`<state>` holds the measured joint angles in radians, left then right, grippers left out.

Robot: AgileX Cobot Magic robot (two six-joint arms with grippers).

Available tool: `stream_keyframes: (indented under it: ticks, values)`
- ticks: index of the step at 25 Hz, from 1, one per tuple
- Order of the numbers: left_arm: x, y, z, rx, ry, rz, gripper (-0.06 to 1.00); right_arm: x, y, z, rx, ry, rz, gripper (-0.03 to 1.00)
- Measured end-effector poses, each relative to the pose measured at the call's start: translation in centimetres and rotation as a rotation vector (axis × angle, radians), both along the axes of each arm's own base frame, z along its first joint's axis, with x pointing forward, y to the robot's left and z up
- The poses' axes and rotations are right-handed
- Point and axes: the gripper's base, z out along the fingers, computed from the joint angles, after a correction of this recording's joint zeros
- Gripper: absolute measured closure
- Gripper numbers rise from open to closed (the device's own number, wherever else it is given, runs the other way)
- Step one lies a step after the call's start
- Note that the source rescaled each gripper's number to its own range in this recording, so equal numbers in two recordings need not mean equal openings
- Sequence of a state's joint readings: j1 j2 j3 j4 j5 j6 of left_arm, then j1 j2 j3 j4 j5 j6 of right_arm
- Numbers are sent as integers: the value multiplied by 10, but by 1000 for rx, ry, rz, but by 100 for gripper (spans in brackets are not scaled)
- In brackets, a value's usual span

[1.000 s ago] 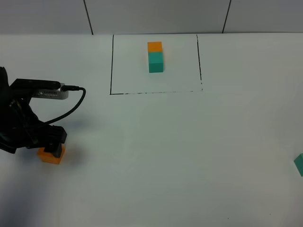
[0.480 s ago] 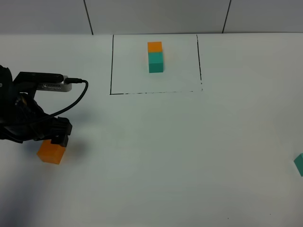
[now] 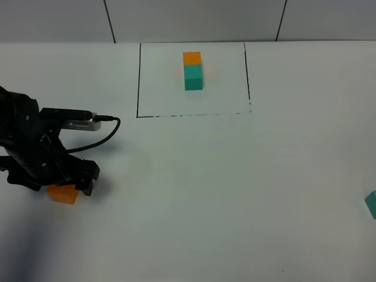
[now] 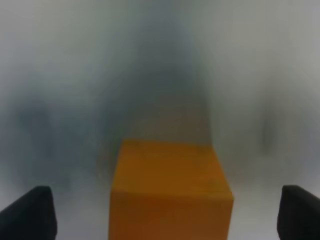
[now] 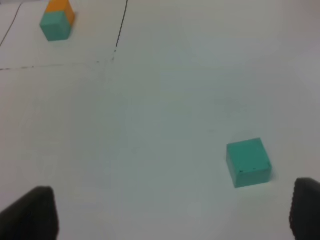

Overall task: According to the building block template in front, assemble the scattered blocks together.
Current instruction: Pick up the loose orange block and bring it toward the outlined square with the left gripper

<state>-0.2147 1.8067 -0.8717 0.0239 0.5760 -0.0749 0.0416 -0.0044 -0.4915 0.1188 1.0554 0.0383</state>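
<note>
An orange cube (image 3: 61, 193) lies on the white table at the left, half hidden under my left gripper (image 3: 66, 183). In the left wrist view this orange cube (image 4: 170, 187) sits between the two wide-apart fingertips (image 4: 29, 212), and neither touches it; the left gripper (image 4: 165, 217) is open. A teal cube (image 3: 371, 204) lies at the far right edge. The right wrist view shows that teal cube (image 5: 248, 163) ahead of my open, empty right gripper (image 5: 170, 215). The template (image 3: 192, 70), orange joined to teal, stands inside a black outline at the back; it also appears in the right wrist view (image 5: 56, 20).
The black rectangle outline (image 3: 138, 88) is drawn on the white table (image 3: 211, 188). A black cable (image 3: 106, 132) loops off the left arm. A grey tiled wall runs behind the table.
My left arm has shifted right and come lower over the orange cube, covering more of it. The cube, the teal cube and the template have stayed in place.
</note>
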Motion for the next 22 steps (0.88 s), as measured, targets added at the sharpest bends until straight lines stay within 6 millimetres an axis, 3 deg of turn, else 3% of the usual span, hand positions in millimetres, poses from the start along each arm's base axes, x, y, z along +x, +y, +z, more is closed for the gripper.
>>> stream_keyframes:
  ticks: [3,6,9,11,12,18,22]
  values:
    - [0,-1,-9,-6,23,12,-3,0,0,0,0,0,0,12]
    - [0,-1,-10,-9,30,18,12,0,0,0,0,0,0,12]
    - [0,-1,-11,-5,31,14,47,0,0,0,0,0,0,13]
    - [0,-1,-11,-5,33,14,84,0,0,0,0,0,0,14]
    - [0,-1,-11,-4,36,14,94,0,0,0,0,0,0,15]
    - [7,-4,0,4,70,-38,93,0,0,0,0,0,0,20]
    - [23,-18,23,23,69,-249,93,0,0,0,0,0,0,22]
